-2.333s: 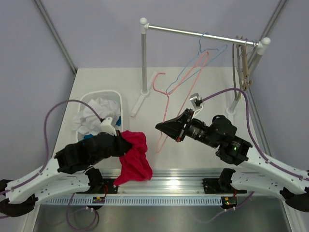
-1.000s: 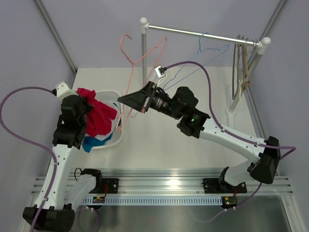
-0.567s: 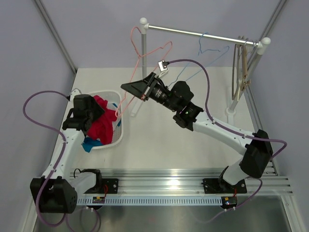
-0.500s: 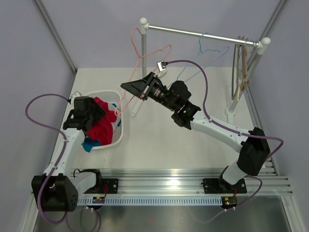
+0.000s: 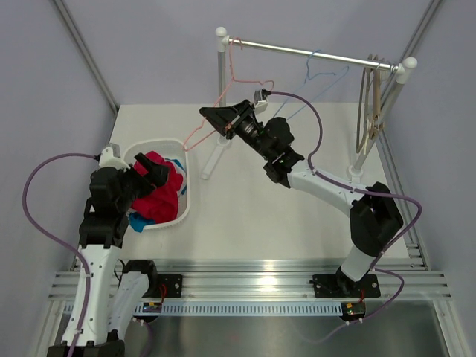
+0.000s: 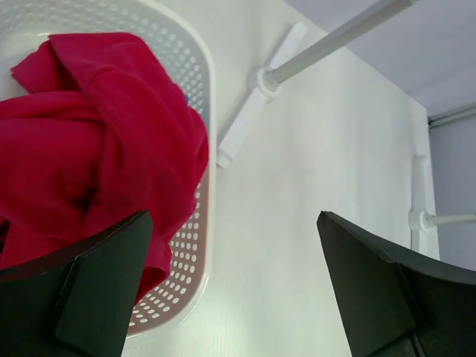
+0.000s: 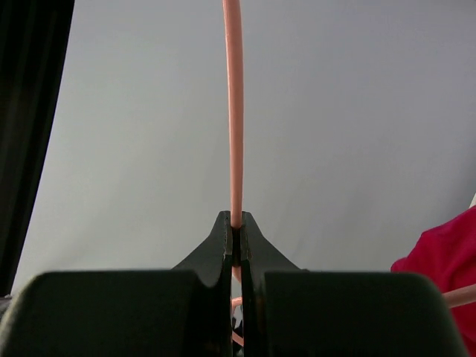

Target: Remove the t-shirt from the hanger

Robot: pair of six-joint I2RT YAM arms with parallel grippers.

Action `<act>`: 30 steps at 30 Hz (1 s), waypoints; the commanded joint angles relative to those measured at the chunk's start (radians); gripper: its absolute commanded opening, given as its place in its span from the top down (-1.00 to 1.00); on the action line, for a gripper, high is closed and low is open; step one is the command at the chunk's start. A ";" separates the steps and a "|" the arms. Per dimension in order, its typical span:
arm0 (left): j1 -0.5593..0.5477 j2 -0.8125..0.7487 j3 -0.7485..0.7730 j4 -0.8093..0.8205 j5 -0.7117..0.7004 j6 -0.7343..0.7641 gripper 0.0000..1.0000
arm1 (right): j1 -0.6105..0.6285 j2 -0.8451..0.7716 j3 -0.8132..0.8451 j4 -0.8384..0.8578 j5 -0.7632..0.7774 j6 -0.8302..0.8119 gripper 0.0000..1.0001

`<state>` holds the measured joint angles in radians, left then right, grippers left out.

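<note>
The red t-shirt (image 5: 155, 195) lies bunched in the white basket (image 5: 184, 202) at the left. My left gripper (image 5: 151, 175) hovers just over it, open, with nothing between its fingers. In the left wrist view the shirt (image 6: 89, 141) fills the basket (image 6: 201, 223) beside my wide-apart left gripper (image 6: 234, 217). The bare pink hanger (image 5: 210, 128) is raised, with its hook up at the rail (image 5: 312, 53) by the left post. My right gripper (image 5: 212, 117) is shut on its wire. The right wrist view shows the right gripper (image 7: 235, 219) pinching the pink hanger's wire (image 7: 234, 111).
A blue hanger (image 5: 320, 74) hangs mid-rail and wooden hangers (image 5: 375, 97) hang at the right end. The rack's left post (image 5: 221, 82) and its foot (image 5: 210, 162) stand just right of the basket. Other laundry lies under the shirt.
My left gripper has opened and let go of the red t-shirt, which now rests in the basket. The right arm has carried the pink hanger up and left to the rail.
</note>
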<state>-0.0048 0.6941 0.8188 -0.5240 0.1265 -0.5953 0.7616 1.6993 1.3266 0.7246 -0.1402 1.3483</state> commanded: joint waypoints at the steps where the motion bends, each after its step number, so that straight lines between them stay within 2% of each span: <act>1: 0.003 -0.044 0.016 0.013 0.113 0.055 -0.98 | -0.036 0.025 0.037 0.094 0.057 0.049 1.00; 4: 0.002 -0.068 0.019 -0.004 0.143 0.060 -0.98 | -0.065 0.051 0.039 0.128 0.067 0.066 1.00; 9: -0.096 -0.074 0.086 -0.005 0.265 0.109 -0.98 | -0.107 0.057 0.043 0.156 0.082 0.060 1.00; 16: -0.237 -0.143 0.138 -0.014 0.254 0.189 -0.98 | -0.123 0.045 0.062 0.157 0.062 0.037 1.00; 21: -0.265 -0.168 0.108 -0.014 0.260 0.201 -0.98 | -0.123 0.053 0.056 0.199 0.031 0.052 1.00; 30: -0.291 -0.176 0.069 -0.014 0.297 0.226 -0.98 | -0.128 0.033 0.069 0.171 0.005 0.017 1.00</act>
<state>-0.2874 0.5251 0.8902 -0.5621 0.3660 -0.3988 0.6476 1.7660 1.3544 0.8539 -0.1249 1.3895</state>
